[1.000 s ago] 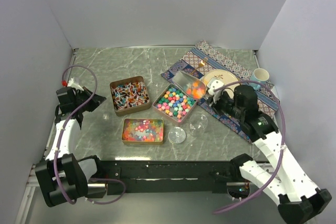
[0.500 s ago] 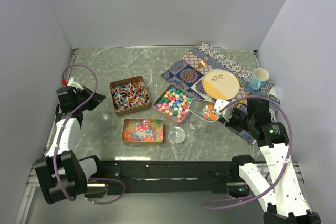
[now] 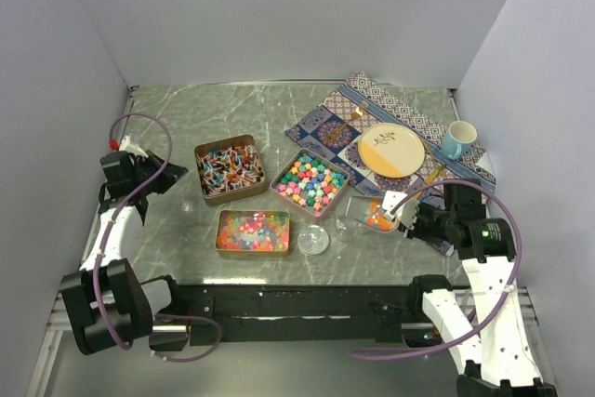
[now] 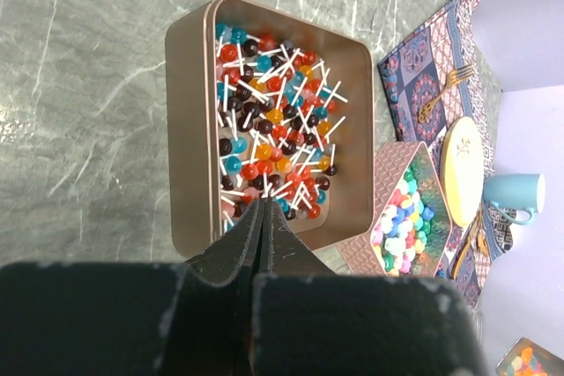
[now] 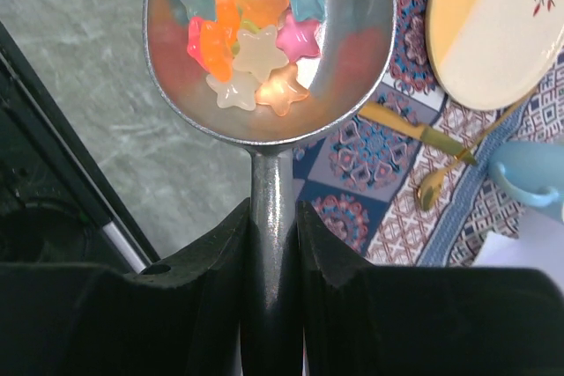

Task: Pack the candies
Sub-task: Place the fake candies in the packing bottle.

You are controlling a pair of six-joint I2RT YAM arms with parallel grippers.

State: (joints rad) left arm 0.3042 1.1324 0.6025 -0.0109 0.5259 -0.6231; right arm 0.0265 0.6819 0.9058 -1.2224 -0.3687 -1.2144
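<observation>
Three copper tins hold the candies: stick sweets (image 3: 230, 167) (image 4: 273, 112), chunky pastel pieces (image 3: 310, 183) (image 4: 405, 217) and translucent sweets. My right gripper (image 3: 402, 215) (image 5: 271, 217) is shut on the handle of a metal scoop (image 3: 375, 214) (image 5: 269, 50) loaded with translucent star-shaped candies (image 5: 251, 33). The scoop's mouth hangs at the clear round jar (image 3: 350, 222), right of the pastel tin. The jar's lid (image 3: 313, 240) lies flat beside it. My left gripper (image 3: 167, 177) (image 4: 262, 206) is shut and empty, left of the stick-sweet tin, above the table.
A patterned mat (image 3: 325, 123) covers the back right, carrying a yellow-and-white plate (image 3: 391, 150) (image 5: 493, 24), a blue mug (image 3: 457, 139) (image 5: 529, 178), a gold fork (image 3: 356, 114), a knife (image 5: 414, 129) and a spoon (image 5: 436, 184). Grey walls close in both sides.
My right arm has carried the loaded scoop from behind the pastel tin forward and down to the jar. The left arm has not moved.
</observation>
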